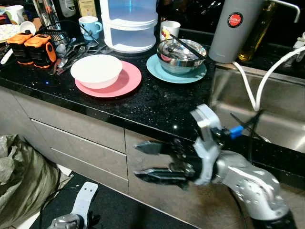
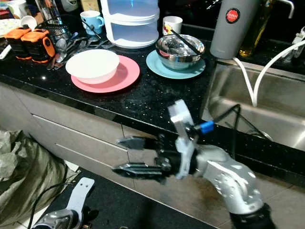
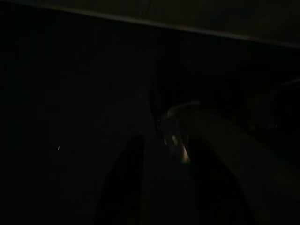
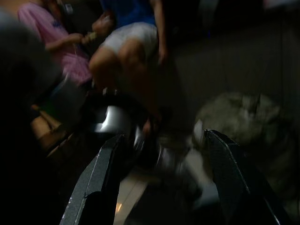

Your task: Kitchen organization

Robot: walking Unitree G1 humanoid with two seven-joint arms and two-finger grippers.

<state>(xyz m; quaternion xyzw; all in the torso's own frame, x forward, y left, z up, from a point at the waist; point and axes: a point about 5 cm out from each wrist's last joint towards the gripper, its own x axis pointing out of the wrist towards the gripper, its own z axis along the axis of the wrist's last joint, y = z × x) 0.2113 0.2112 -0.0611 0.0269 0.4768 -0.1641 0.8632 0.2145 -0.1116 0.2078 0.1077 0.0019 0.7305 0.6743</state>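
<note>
Black worktop [image 1: 157,102] is carrying, left to right, a white bowl [image 1: 96,70] on a pink plate [image 1: 125,82] and a steel bowl [image 1: 181,55] on a teal plate [image 1: 164,72]. Below its front edge, the right gripper [image 1: 155,161] is hovering wide open, empty. Probably approaching; next, staying below the worktop's edge.

The black worktop [image 1: 157,102] and sink [image 2: 267,114] are looked down on from the head, both eye views sharing them beyond the right hand [image 1: 143,161]. The right wrist view is aimed past its fingers [image 4: 101,183] toward seated people [image 4: 126,42]; the left wrist view is almost dark.
</note>
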